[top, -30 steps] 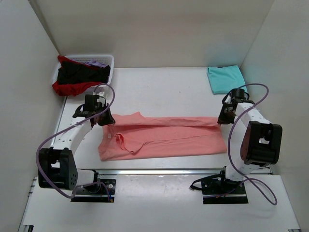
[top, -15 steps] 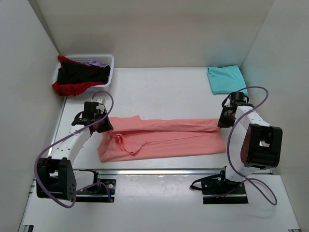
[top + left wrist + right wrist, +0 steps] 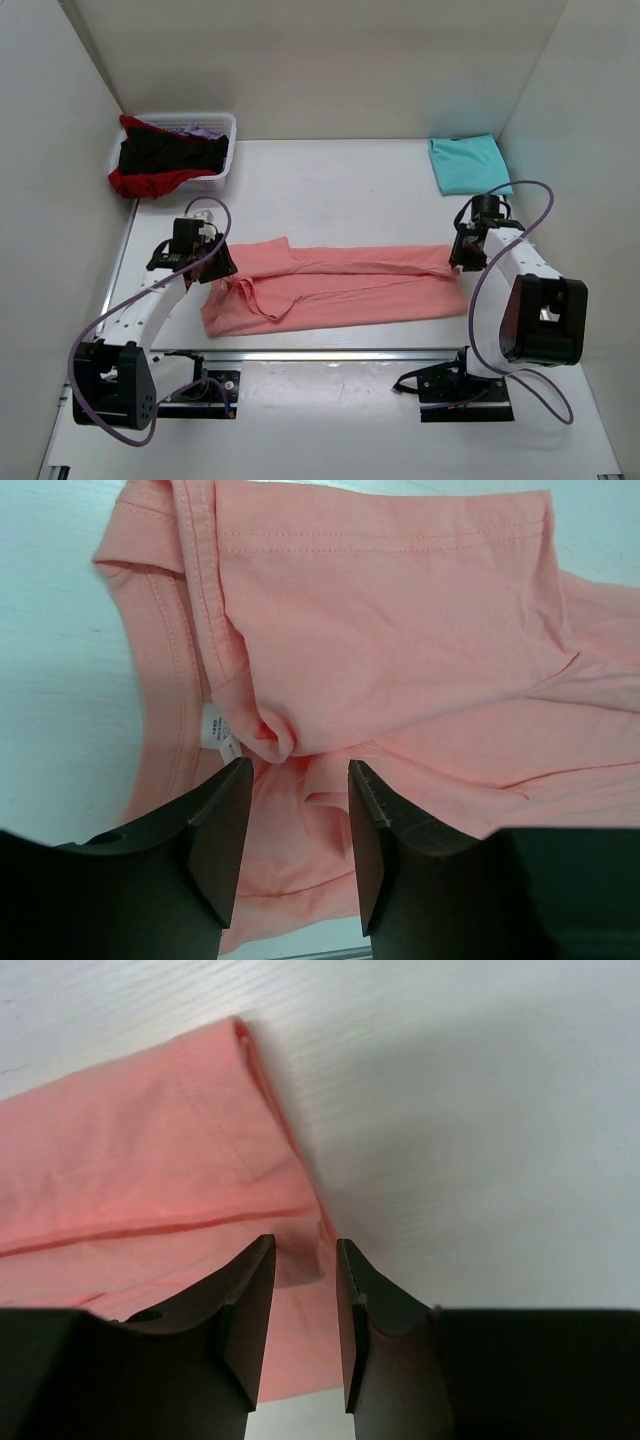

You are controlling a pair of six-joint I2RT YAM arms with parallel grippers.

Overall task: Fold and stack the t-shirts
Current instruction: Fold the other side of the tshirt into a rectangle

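The left gripper (image 3: 297, 780) has its two black fingers (image 3: 215, 840) spread with nothing pinched. A small pucker of the salmon-pink short-sleeved cloth t-shirt (image 3: 400, 630) sits right under the gap, beside the neck label. The right gripper (image 3: 304, 1260) has its fingers parted only narrowly. As far as its wrist view shows, they straddle the folded hem corner without clamping it.

The likeliest trouble is at the pucker: if the left arm lifts at a slant, a fingertip could snag it and drag the collar end, undoing the long fold. On the right, cloth lies close to both pads, so a careless lift could flick the hem corner open.

The salmon shirt lies as a lengthwise band across the middle of the white table (image 3: 340, 190), collar end at 9 o'clock, hem at 3 o'clock. The 9 o'clock end is rumpled and wider (its lower corner juts toward 7 o'clock), so the next fold may come out lopsided.

A folded turquoise t-shirt (image 3: 468, 163) lies at 1 o'clock, well apart. A white slatted plastic basket (image 3: 222, 118) at 10 o'clock holds a black shirt (image 3: 165, 152), a red shirt (image 3: 150, 182) and a lilac shirt (image 3: 200, 130). Only the right arm itself stands between the hem end and the turquoise one.
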